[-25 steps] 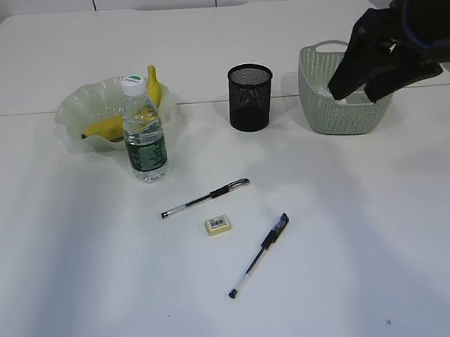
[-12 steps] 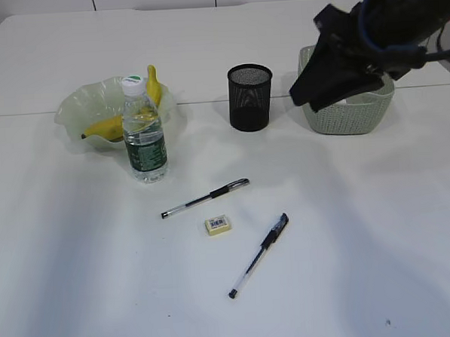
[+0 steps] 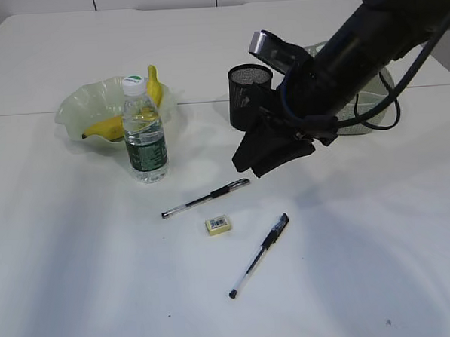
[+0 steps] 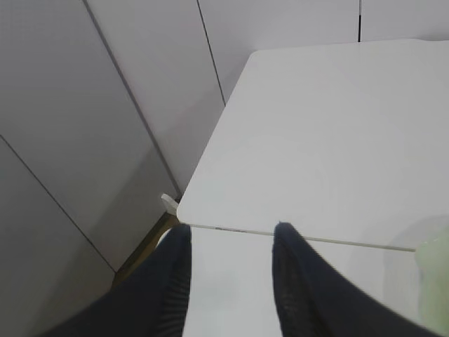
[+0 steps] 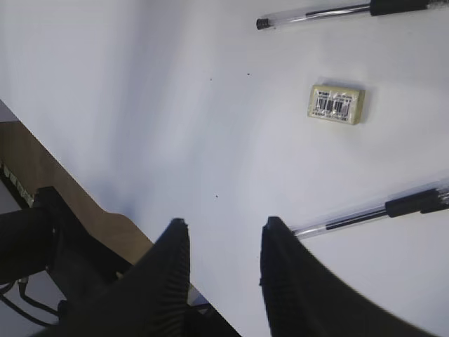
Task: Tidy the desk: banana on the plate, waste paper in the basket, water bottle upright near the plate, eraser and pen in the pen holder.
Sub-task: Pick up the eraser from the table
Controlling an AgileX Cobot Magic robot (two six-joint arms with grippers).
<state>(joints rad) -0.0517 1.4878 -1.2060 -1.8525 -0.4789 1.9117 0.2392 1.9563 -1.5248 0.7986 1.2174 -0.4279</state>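
Pens come first on the white counter (image 3: 80, 282): nearest the front lies one pen (image 3: 259, 255) with a dark grip, slanting up to the right, and well to the left of its upper end sits the pale yellow eraser (image 3: 217, 225), barcode sticker up, apart from both pens. A second pen (image 3: 205, 198) lies just behind the eraser, also slanted, its dark grip to the right. Above that second pen's grip end hangs the right claw (image 3: 264, 160), off the counter and touching nothing; in the right wrist view its two dark fingers (image 5: 168, 270) stand partly apart with only bare counter between them, holding nothing. To the left, the water bottle (image 3: 143, 131) stands upright, white cap on top, right in front of the pale green plate (image 3: 75, 108), in which the banana (image 3: 124, 113) rests with one end rising over the rim behind the bottle. Farther back, the black mesh pen holder (image 3: 247, 92) stands upright, partly hidden by the right arm, and the sage green basket (image 3: 365, 108) shows only in part behind that arm. The left claw (image 4: 231, 235) appears only in the left wrist view, fingers partly apart and empty, over a far corner of the counter with the plate's rim at the frame's right edge.
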